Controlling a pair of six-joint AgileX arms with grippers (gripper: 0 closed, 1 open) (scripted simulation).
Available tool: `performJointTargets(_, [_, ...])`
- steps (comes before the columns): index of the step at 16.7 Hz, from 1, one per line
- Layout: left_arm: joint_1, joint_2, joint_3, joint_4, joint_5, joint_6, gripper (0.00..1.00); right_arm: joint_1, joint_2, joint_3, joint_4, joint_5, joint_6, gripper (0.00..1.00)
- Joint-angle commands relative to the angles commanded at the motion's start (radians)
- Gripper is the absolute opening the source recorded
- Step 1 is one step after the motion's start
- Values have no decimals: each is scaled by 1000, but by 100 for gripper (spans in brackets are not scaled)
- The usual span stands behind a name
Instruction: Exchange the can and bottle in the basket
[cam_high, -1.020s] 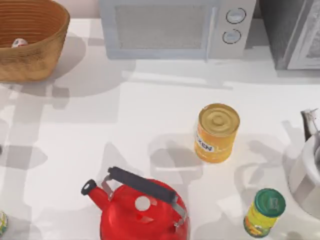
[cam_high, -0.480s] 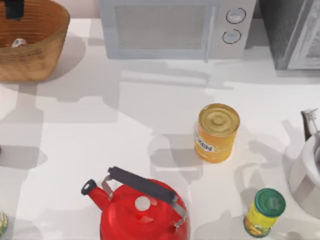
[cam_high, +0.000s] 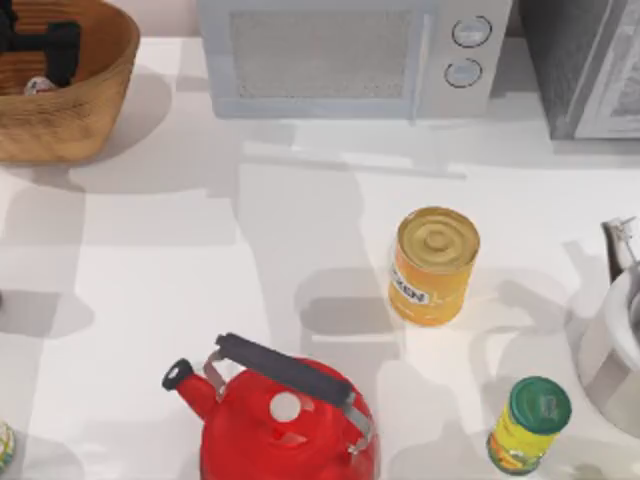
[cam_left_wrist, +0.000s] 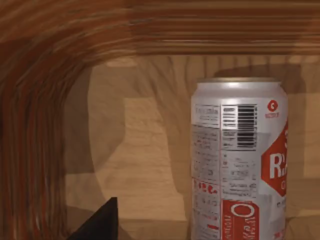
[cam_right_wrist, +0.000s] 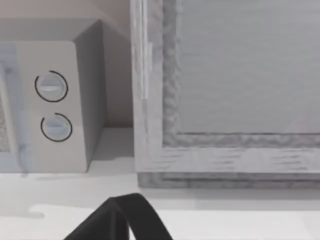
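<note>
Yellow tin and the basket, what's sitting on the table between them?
Nothing: in the top view the white table is bare, only shadows, between the yellow tin and the basket. The red kettle sits nearer, off that line.

Small white red-labelled can (cam_high: 38, 86): mostly hidden behind the dark left gripper (cam_high: 45, 50) (fingers unclear).
Red kettle (cam_high: 285, 420): cut off at the bottom edge.
Woven tan wicker basket (cam_high: 90, 110): cropped at the left.

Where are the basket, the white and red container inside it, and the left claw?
basket (cam_high: 70, 125): top view, outer woven wall facing the table.
white and red container (cam_left_wrist: 240, 160): left wrist view, its printed side.
left claw (cam_high: 40, 45): top view, dark body over the basket's interior.
</note>
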Motion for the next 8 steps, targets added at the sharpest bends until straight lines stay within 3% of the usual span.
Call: performJointTargets(8, [-5, 30, 14, 10, 0, -2, 100, 0, 0, 0, 0, 0, 0, 100])
